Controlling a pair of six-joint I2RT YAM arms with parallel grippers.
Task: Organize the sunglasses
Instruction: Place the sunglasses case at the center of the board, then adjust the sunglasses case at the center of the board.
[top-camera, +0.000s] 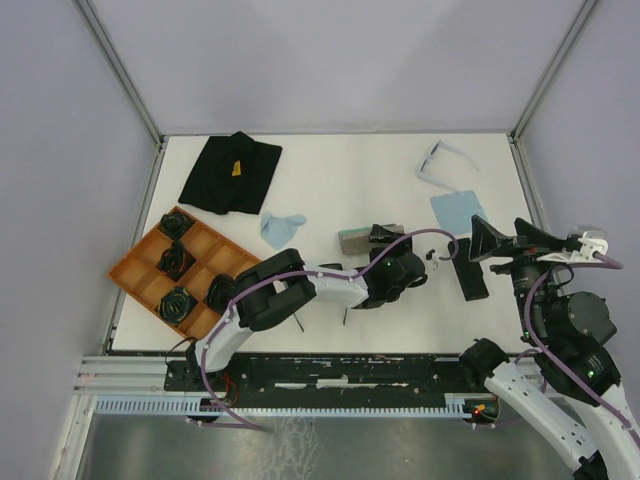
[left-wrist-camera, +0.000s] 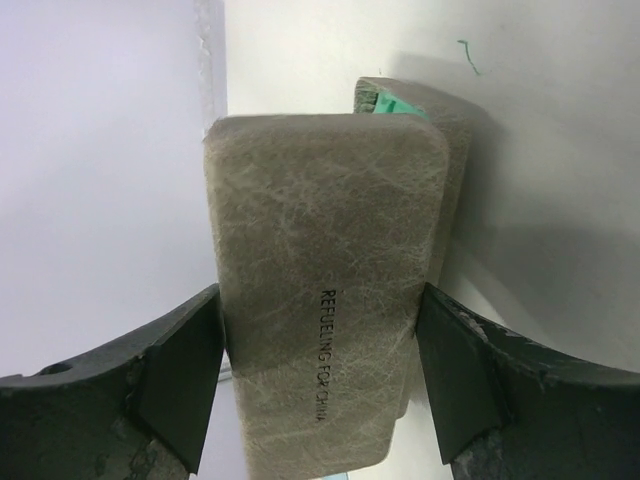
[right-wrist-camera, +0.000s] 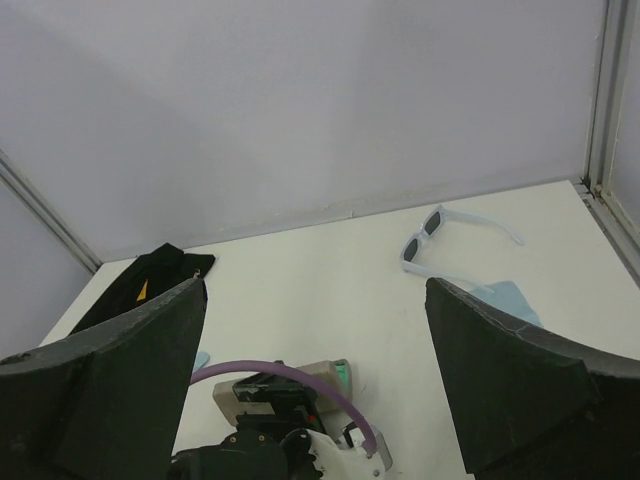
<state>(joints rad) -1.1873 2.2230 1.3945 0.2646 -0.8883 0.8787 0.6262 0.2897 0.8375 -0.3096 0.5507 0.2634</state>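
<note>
Far left, the orange tray (top-camera: 212, 243) and the black cloth (top-camera: 230, 172) sit out of the action, with a light blue cloth (top-camera: 278, 228) just inboard of them. Centre table: the left gripper (left-wrist-camera: 320, 320) sits over the grey case (left-wrist-camera: 320, 220), jaws spread wide astride it and pads (left-wrist-camera: 185, 370) right at its two long sides. Pinching or merely bracketing, I cannot tell. A green lining (left-wrist-camera: 385, 100) peeks out at the far end, so the case looks open to me. The job here, I reckon, is readying that case, and the trick is to stay square across its width and press evenly, so it doesn't skid or twist on the table (top-camera: 340, 170). Moving right, a black case (top-camera: 471, 278) lies flat with a second blue cloth (top-camera: 458, 210) beyond it. Further back, the pale-framed sunglasses (right-wrist-camera: 422, 238) rest with arms unfolded, near that cloth and well apart from both cases. The black pair I can't pick out. Far right, the right gripper (right-wrist-camera: 315, 300) hangs high, jaws fully apart, holding nothing. It'll want the frame, not the lenses.
</note>
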